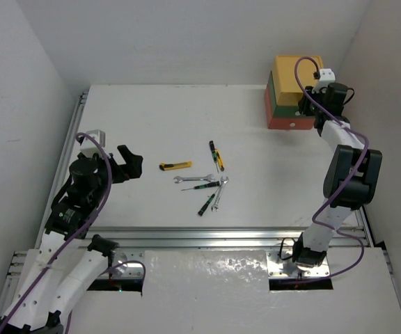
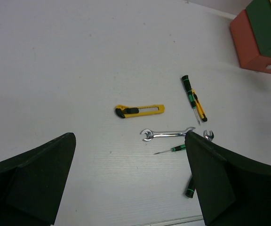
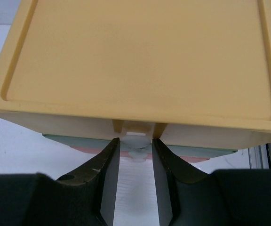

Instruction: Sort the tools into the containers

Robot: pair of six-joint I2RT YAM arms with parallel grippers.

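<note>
Right fingers (image 3: 108,188) narrowly astride white knob (image 3: 136,138) of yellow drawer (image 3: 140,52) — grip unclear — left fingers (image 2: 36,179) wide, empty

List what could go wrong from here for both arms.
1. The right gripper flanks the yellow drawer's small white knob. A weak pinch may slip off when pulling.
2. The yellow drawer sits on the green drawer and the red drawer, so pulling it could drag the whole stack.
3. The wrenches and screwdrivers lie crossed, and the open left gripper might catch two at once.
</note>
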